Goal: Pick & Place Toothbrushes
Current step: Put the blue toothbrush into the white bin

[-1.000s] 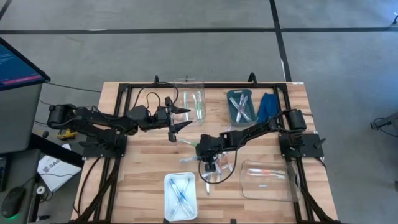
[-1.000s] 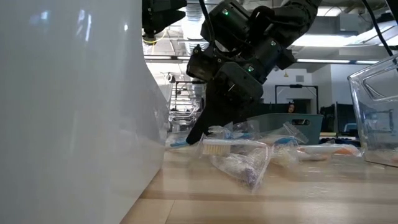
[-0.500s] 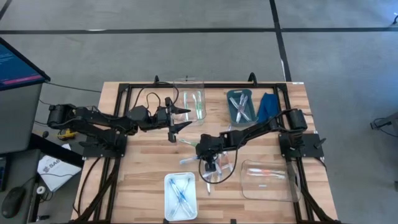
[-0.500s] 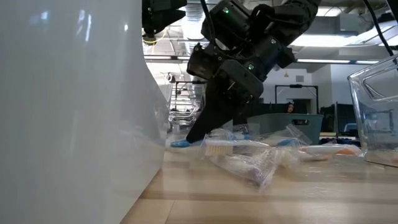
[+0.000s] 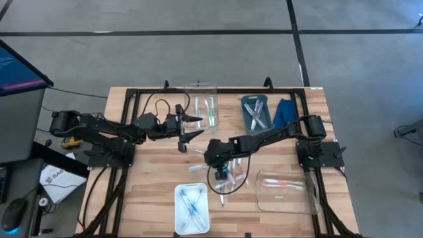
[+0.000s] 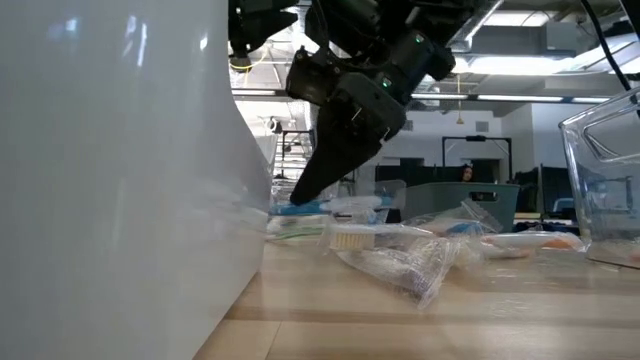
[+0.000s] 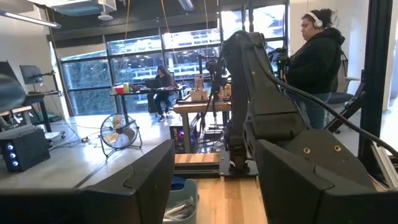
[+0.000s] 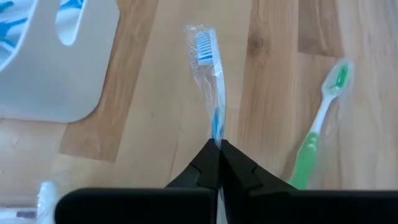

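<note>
Right claw clenched on a blue toothbrush, lifted off the pile since a second ago.

The right claw (image 8: pixel 218 146) is closed on the handle of a wrapped blue toothbrush (image 8: pixel 208 81), its bristle head pointing away from the fingers above the bench (image 5: pixel 152 178). A second ago this claw sat lower, among the loose wrapped toothbrushes (image 6: pixel 390 255) at bench centre; in the low view it now stands higher and has shifted toward 9 o'clock. A green toothbrush (image 8: pixel 320 121) lies on the wood just beside the held one. The white tray (image 5: pixel 192 201) at 6 o'clock holds blue brushes. The left claw (image 5: pixel 188 125) hangs released near 11 o'clock of centre, unchanged.
</note>
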